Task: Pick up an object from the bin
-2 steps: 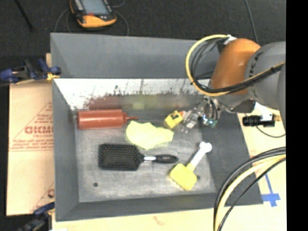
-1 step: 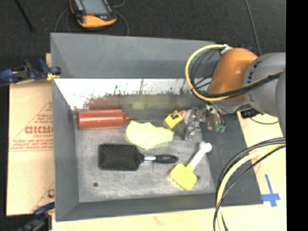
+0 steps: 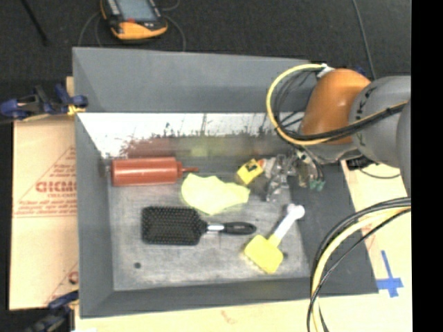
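Observation:
My gripper hangs low at the right side of the bin, its metal fingers pointing down and left. Just left of it lies a small yellow and black block. A pale yellow cloth is spread a little further left. Below the gripper lies a yellow scrubber with a white handle. I see nothing between the fingers.
A red cylinder lies along the back wall at the left. A black hairbrush rests on the floor in the middle. The arm with its orange cover and looped cables stands over the bin's right rim.

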Tool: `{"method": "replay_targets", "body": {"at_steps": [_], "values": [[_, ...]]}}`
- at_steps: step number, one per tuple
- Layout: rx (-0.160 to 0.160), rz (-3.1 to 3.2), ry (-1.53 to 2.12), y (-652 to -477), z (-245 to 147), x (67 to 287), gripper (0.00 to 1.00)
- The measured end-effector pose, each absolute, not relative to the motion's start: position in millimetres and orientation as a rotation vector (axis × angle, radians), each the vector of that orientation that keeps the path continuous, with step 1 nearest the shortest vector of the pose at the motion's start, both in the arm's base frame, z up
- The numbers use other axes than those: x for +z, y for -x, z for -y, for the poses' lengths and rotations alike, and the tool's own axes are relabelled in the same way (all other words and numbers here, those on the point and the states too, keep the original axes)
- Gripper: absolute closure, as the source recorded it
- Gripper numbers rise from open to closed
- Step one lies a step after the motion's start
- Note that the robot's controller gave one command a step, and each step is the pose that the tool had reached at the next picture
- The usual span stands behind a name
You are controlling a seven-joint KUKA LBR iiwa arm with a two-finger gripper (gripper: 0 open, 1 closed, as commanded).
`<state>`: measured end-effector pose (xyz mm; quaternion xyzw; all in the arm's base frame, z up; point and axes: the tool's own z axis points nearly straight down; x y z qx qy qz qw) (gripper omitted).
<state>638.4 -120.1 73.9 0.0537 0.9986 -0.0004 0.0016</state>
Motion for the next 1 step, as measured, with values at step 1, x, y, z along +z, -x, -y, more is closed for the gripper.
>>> {"method": "replay_targets", "body": {"at_steps": [1], "values": [[0.000,-3.175,-0.168,-629.2,120.9,67.8,0.00]]}}
